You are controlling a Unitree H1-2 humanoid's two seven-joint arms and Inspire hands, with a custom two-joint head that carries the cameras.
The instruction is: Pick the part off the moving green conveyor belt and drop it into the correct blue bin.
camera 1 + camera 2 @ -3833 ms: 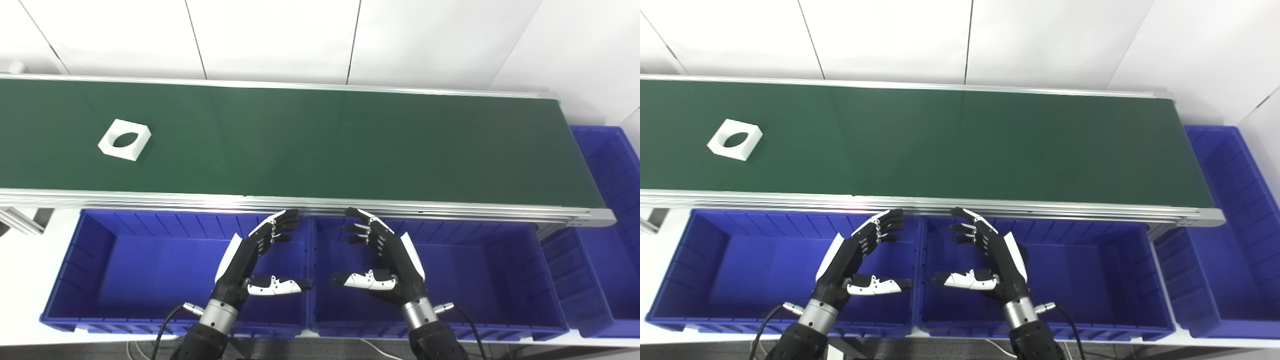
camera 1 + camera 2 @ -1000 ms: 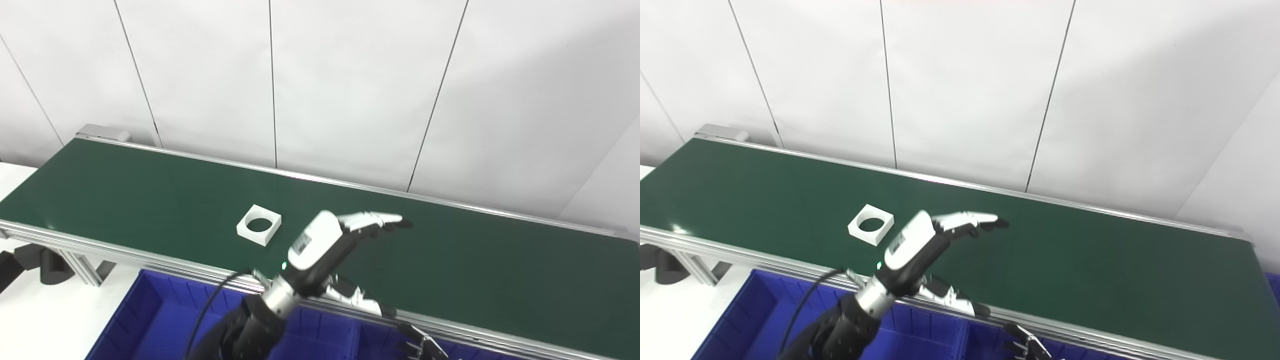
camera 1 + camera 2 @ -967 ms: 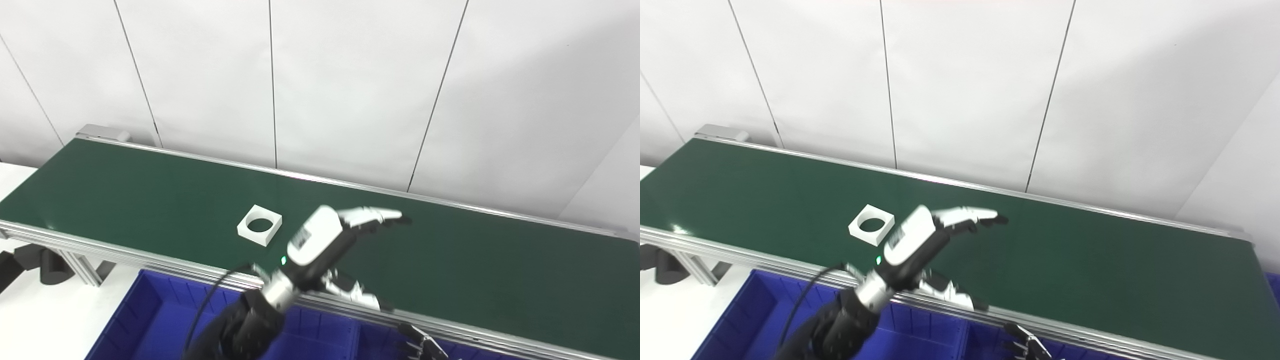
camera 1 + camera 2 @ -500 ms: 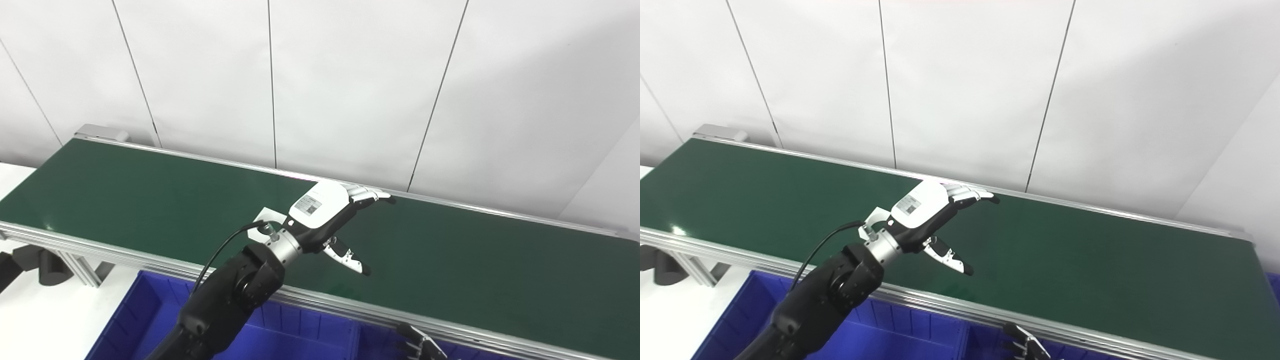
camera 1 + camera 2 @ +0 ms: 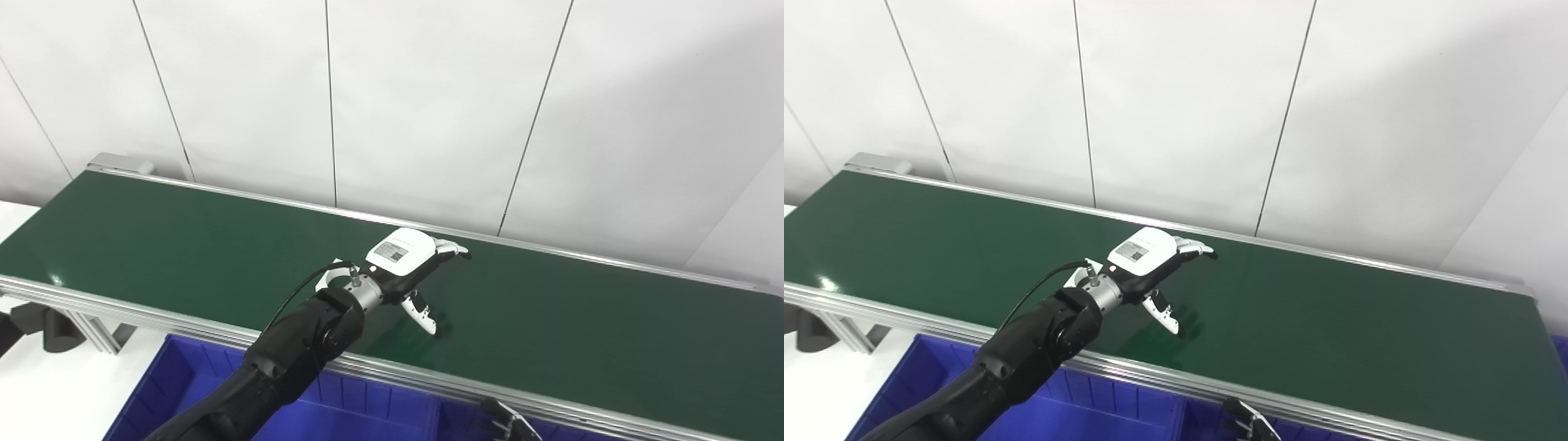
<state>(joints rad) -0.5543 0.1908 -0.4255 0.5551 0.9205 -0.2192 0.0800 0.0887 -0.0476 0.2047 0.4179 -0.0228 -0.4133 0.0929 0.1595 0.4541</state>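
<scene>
Left hand point(image 5: 409, 269), glossy white-and-black shell, fingers spread open over matte green conveyor belt point(image 5: 582, 331); white square part point(image 5: 324, 280) mostly hidden beneath wrist.

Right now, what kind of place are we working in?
Probably a factory-style sorting cell or lab mock-up: a long green conveyor belt in an aluminium frame, blue bins below its near edge, and plain white wall panels behind.

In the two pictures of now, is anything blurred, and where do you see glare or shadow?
Left eye view: sharp; the left robot hand is crisp, its thumb casting a small dark shadow on the green belt. Right eye view: also sharp, a small glare spot on the belt's near left edge; the white part is mostly hidden behind the wrist.
</scene>
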